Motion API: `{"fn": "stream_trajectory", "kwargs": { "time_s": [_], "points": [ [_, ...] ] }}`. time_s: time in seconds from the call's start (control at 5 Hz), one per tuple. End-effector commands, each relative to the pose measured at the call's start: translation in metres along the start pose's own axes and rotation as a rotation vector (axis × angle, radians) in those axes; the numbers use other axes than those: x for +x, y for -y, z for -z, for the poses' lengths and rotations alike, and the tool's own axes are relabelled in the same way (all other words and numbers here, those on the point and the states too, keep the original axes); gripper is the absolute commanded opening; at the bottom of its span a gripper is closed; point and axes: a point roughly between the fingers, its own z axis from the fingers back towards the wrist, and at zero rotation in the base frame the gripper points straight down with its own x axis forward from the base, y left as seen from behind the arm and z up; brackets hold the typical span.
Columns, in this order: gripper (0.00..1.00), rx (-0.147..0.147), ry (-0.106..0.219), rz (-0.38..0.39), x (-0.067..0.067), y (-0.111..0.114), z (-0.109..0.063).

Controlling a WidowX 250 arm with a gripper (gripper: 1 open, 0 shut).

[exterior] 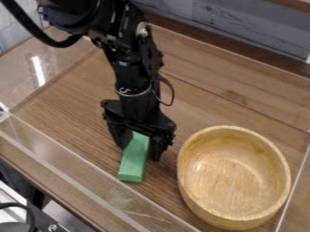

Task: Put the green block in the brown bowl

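Observation:
The green block [134,160] lies flat on the wooden table, its far end between the fingers of my gripper [140,143]. The black gripper points straight down over that end, jaws open, one finger on each side of the bar. I cannot tell whether the fingers touch it. The brown bowl [234,175] sits to the right of the block, empty, its rim a short gap from the gripper's right finger [159,148].
A clear plastic wall [72,195] rims the table along the front and left. A grey panel [242,18] stands at the back. The black arm [121,45] rises up and left from the gripper.

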Motion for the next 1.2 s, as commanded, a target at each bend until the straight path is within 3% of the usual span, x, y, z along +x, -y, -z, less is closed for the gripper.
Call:
{"fn": "stream_trajectory", "kwargs": {
  "time_s": [0.0, 0.2, 0.4, 1.0],
  "points": [
    [1.0, 0.0, 0.0, -0.005, 0.002, -0.004, 0.007],
    [1.0, 0.0, -0.002, -0.01, 0.002, -0.005, 0.009],
    [0.0, -0.002, -0.01, -0.009, -0.001, -0.005, 0.008],
    [0.0, -0.004, -0.077, 0.009, -0.017, 0.003, -0.022]
  ]
}}
